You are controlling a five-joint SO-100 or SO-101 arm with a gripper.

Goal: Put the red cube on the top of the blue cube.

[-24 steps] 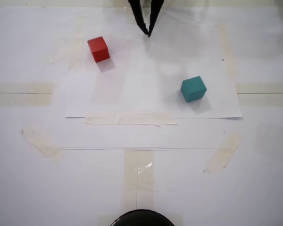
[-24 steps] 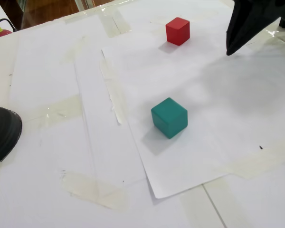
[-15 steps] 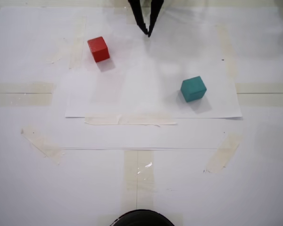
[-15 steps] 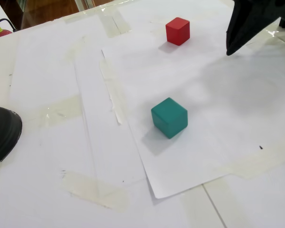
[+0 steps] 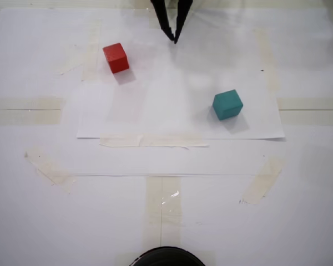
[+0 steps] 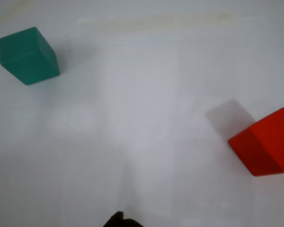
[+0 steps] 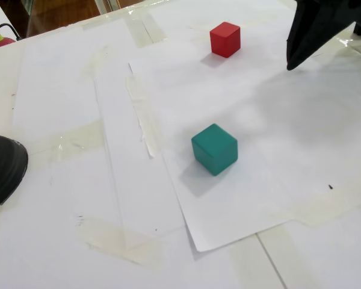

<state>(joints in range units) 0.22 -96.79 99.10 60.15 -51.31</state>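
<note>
My gripper hangs over the far edge of the paper, holding nothing, its black fingers tapering till the tips meet. The red cube sits on the paper to its left in a fixed view, the blue cube well apart, nearer the camera and right.

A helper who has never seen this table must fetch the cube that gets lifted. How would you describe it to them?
Start at the smaller white paper sheet taped onto the table. In a fixed view, the red cube sits near that sheet's upper left corner, left of the black gripper. It is bright red; the only other cube, the blue cube, is teal.
</note>
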